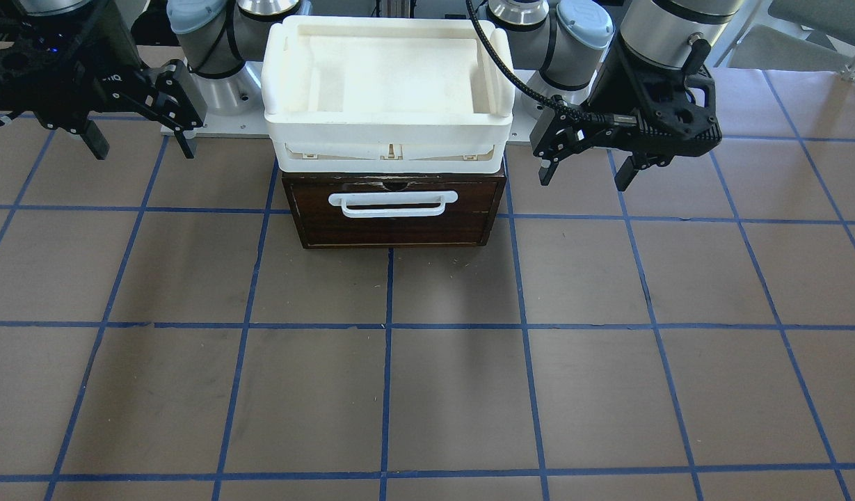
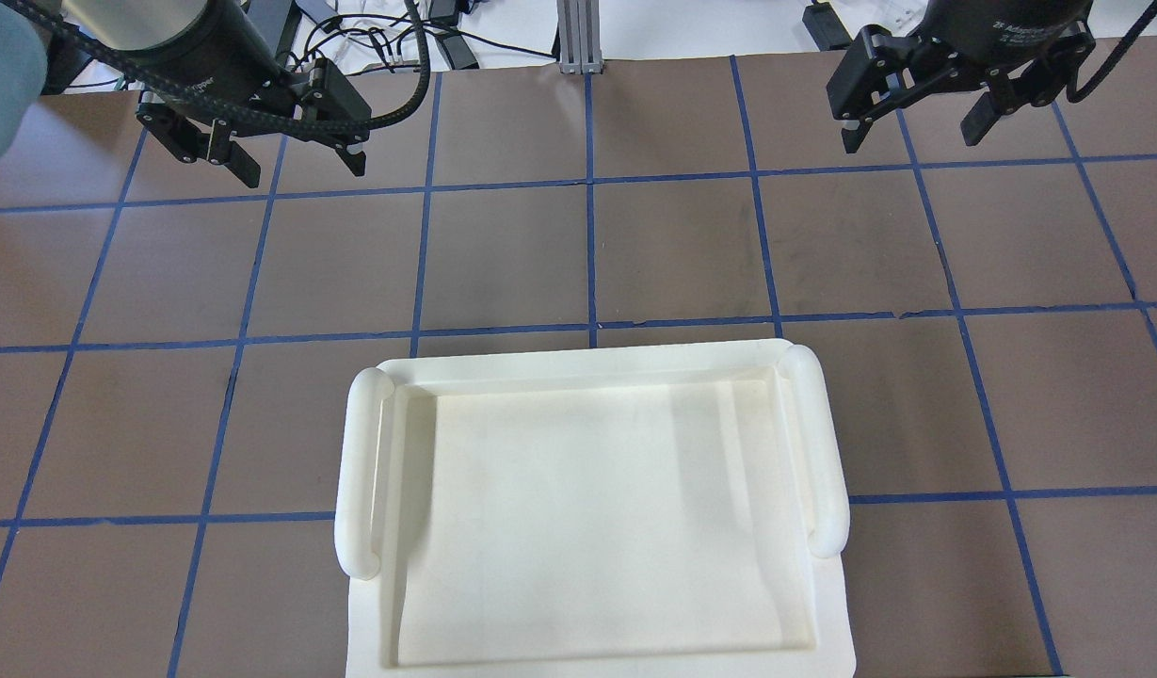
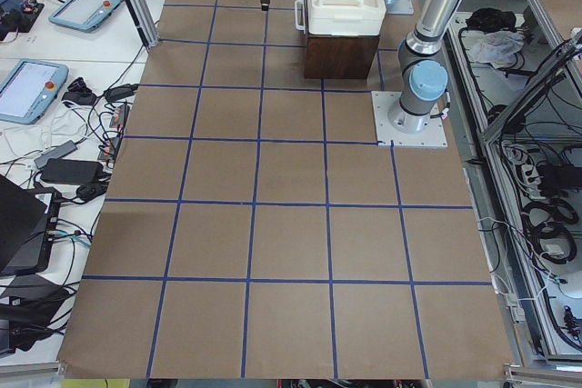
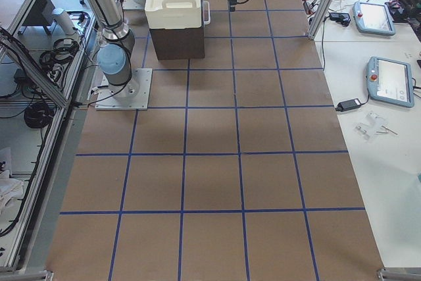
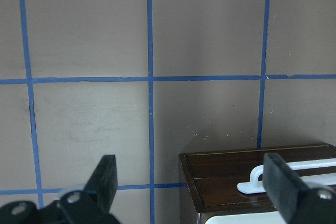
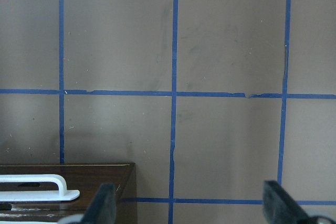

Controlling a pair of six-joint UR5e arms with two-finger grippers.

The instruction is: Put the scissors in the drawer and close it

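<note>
The drawer (image 1: 392, 228) is shut flush in its dark brown cabinet, with its white bar handle (image 1: 392, 203) facing the table. The scissors show in no view. My left gripper (image 1: 586, 174) is open and empty, hanging above the table beside the cabinet; it also shows in the overhead view (image 2: 300, 169). My right gripper (image 1: 138, 147) is open and empty on the cabinet's other side, and also shows in the overhead view (image 2: 912, 137). The left wrist view shows the drawer front (image 5: 226, 169) between the open fingers. The right wrist view shows its corner (image 6: 100, 174).
A white plastic tray (image 1: 385, 132) sits on top of the cabinet and hides it in the overhead view (image 2: 357, 471). The brown table has a blue tape grid (image 1: 389, 325). The arm bases (image 1: 222, 83) stand behind the cabinet.
</note>
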